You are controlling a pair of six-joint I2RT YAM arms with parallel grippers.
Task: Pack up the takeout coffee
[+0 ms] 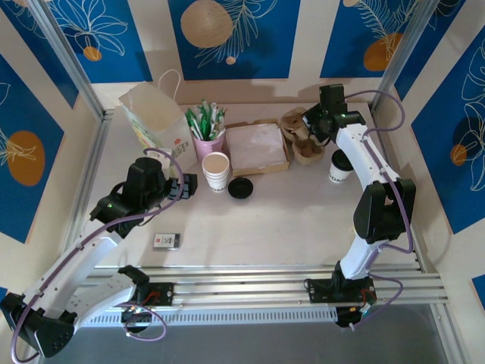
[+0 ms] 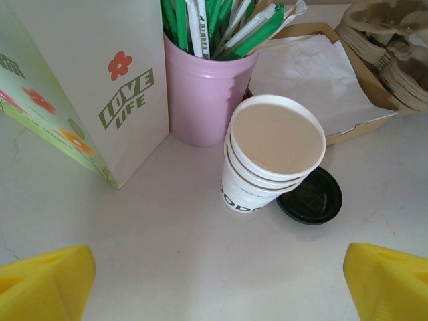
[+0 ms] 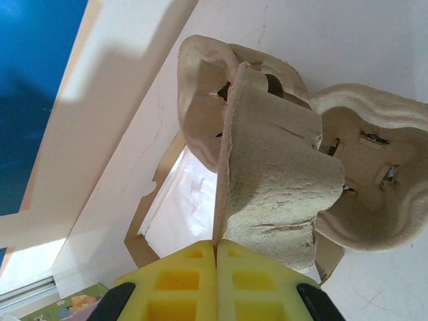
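The takeout coffee [image 1: 339, 162], a small white cup with a black lid, stands on the table at the right, just beside my right arm. My right gripper [image 1: 309, 123] [image 3: 216, 245] is shut on the thin rim of a brown pulp cup carrier [image 1: 305, 142] [image 3: 281, 167], which tilts over another carrier beneath it. My left gripper [image 1: 187, 186] [image 2: 221, 287] is open, with nothing between its yellow fingers [image 2: 43, 284]. It faces a stack of lidless cream cups [image 1: 216, 172] [image 2: 274, 154] from the left.
A loose black lid [image 1: 240, 188] [image 2: 313, 198] lies beside the stack. Behind stand a pink cup of green-white sticks [image 1: 206, 135] [image 2: 200, 93], a white paper bag [image 1: 154, 114] [image 2: 87, 80] and a brown box of napkins [image 1: 258, 148] [image 2: 307, 70]. A small packet [image 1: 167, 241] lies near the front.
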